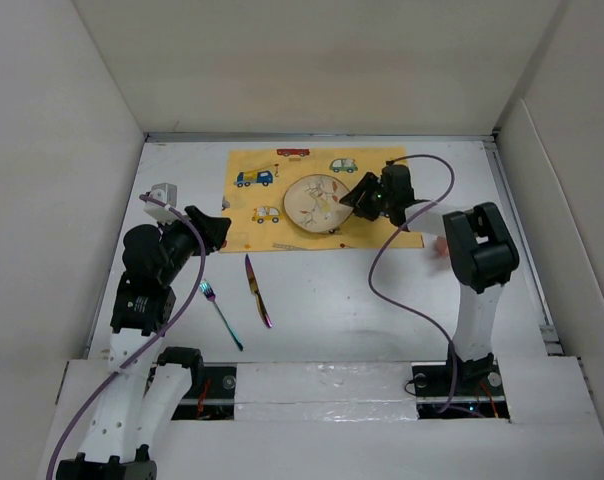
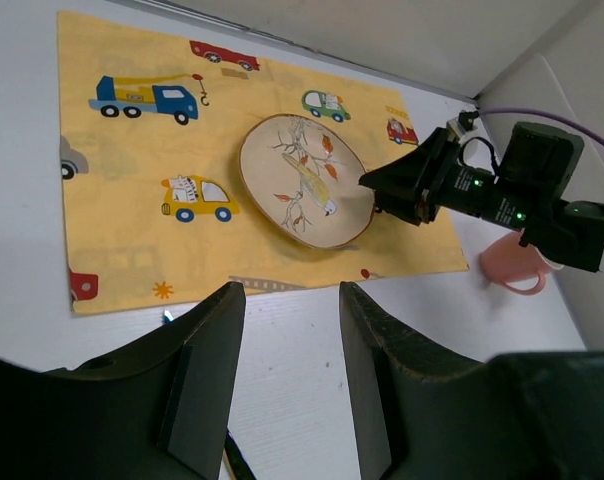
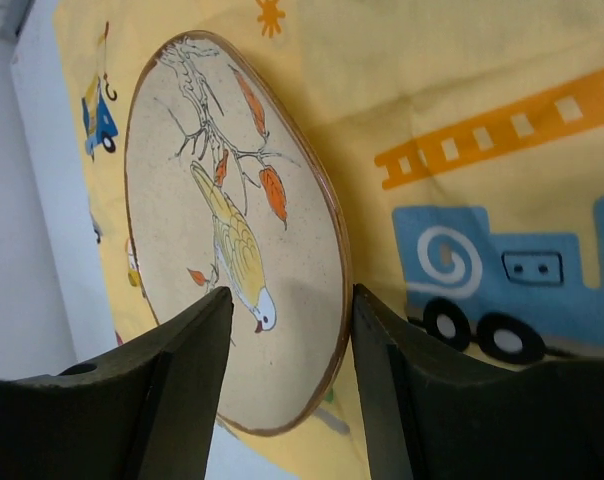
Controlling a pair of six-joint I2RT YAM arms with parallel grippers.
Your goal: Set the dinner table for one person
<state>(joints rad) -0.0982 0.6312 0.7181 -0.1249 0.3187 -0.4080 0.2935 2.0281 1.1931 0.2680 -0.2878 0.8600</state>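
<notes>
Right gripper [image 1: 350, 197]: jaws spread wide, nothing clamped; tips sit at the right rim of the plate [image 1: 312, 203], and the rim shows in the gap in its own wrist view; whether a finger touches the rim I cannot tell; the low, flat approach suits pinching or nudging a thin rim
Left gripper [image 2: 292, 295]: open and empty; hangs over bare table just left of the mat, at middle left of the top view; likely parked there so the right gripper can work unhindered
Table [image 1: 362, 300]: white surface filling the top view between the panels; everything lies on it
Mat [image 1: 242, 225]: yellow, car-printed, flat in the upper centre; it marks the setting's place, hence the plate on it
Plate: flat on the mat, about at its centre, bird side up
Fork [image 1: 220, 315], knife [image 1: 258, 290]: on bare table below the mat's lower left corner; near each other but apart, both slanted; not yet flanking the plate
Cup [image 1: 439, 245]: pink, just off the mat's lower right corner; partly hidden
Stage: judged as plate placement; cutlery and cup to follow
Risk: thin rim may slip from the fingers; mat may ruck if the plate is dragged
</notes>
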